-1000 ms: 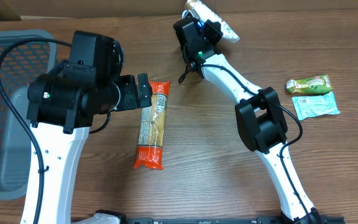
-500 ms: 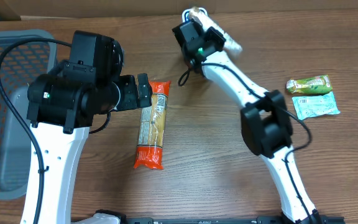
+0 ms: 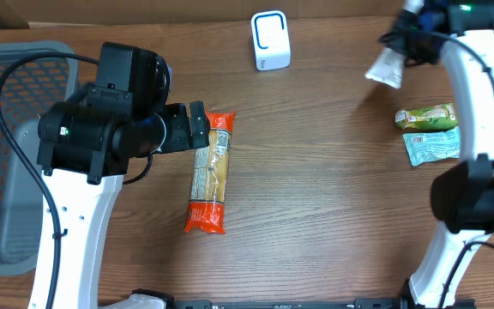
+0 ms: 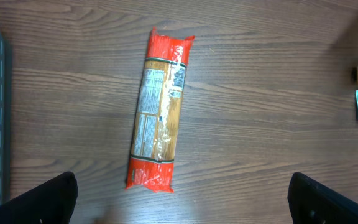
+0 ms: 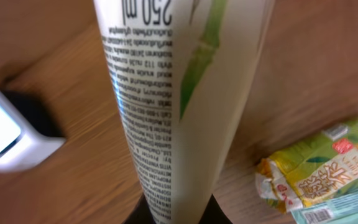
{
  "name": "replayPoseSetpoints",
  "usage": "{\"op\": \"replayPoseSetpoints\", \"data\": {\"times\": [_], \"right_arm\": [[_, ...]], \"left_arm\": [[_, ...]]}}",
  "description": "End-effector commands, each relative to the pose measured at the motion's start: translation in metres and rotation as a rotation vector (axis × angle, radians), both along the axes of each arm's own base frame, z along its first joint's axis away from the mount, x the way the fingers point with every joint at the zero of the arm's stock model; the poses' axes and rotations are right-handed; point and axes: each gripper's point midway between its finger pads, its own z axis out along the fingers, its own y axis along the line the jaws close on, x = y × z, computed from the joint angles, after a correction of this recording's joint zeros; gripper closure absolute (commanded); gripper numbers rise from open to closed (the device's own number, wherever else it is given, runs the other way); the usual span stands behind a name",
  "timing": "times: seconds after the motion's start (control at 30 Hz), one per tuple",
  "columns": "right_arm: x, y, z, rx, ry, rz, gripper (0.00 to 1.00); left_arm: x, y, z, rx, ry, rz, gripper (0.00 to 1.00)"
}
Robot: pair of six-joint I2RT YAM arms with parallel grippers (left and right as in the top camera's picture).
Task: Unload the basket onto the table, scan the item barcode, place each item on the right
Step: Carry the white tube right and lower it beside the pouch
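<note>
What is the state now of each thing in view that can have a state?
Left claw: open, holding nothing.
Right claw: shut on the tube.
Tube: gripped, held above the table.
Pasta packet: lying flat, untouched.
Scanner: standing upright on the table.
Green packet: lying flat.
Blue packet: lying flat beside the green one.

even, bright light, soft shadows; the right wrist view is close-up and blurred.

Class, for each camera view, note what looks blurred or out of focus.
Overhead: the white tube is motion-blurred, the pasta packet sharp. Left wrist: the packet is crisp, the dark fingers in the bottom corners soft. Right wrist: the tube fills the frame, its print slightly soft; the white scanner behind is out of focus.
</note>
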Motion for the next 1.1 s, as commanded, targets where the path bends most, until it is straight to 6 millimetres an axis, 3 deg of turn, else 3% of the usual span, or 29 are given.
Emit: {"op": "replayPoseSetpoints", "data": {"times": [0.0,0.17,0.27,0.5,0.57,0.7,0.83,0.93,0.97,1.07], "right_arm": [[-0.001,-0.003,-0.055,0.183,0.094,-0.153,0.96],[-0.009,-0.038,-0.101,0.19,0.124,-0.226,0.96],[-0.028,-0.055,-0.127,0.192,0.187,-0.271,0.8],[-0.06,-0.083,-0.137,0.23,0.284,-0.347,0.77],[-0.064,-0.08,-0.132,0.265,0.296,-0.298,0.69],[-0.07,-0.076,-0.115,0.28,0.295,-0.242,0.63],[-0.066,-0.058,-0.079,0.291,0.225,-0.133,0.42],[-0.066,-0.03,-0.046,0.302,0.161,-0.036,0.28],[-0.066,-0.011,-0.031,0.314,0.134,0.022,0.13],[-0.07,0.037,-0.011,0.372,0.104,0.165,0.03]], "left_arm": [[0.002,0.0,0.005,0.01,-0.019,-0.02,0.0],[0.002,0.0,0.005,0.01,-0.019,-0.02,0.0],[0.002,0.0,0.005,0.01,-0.019,-0.02,0.01],[0.002,0.0,0.005,0.01,-0.019,-0.02,0.0],[0.002,0.0,0.005,0.01,-0.019,-0.02,0.01],[0.002,0.0,0.005,0.01,-0.019,-0.02,0.0],[0.002,0.0,0.005,0.01,-0.019,-0.02,0.0],[0.002,0.0,0.005,0.01,-0.019,-0.02,0.0],[0.002,0.0,0.005,0.01,-0.019,-0.02,0.0],[0.002,0.0,0.005,0.01,-0.019,-0.02,0.0]]}}
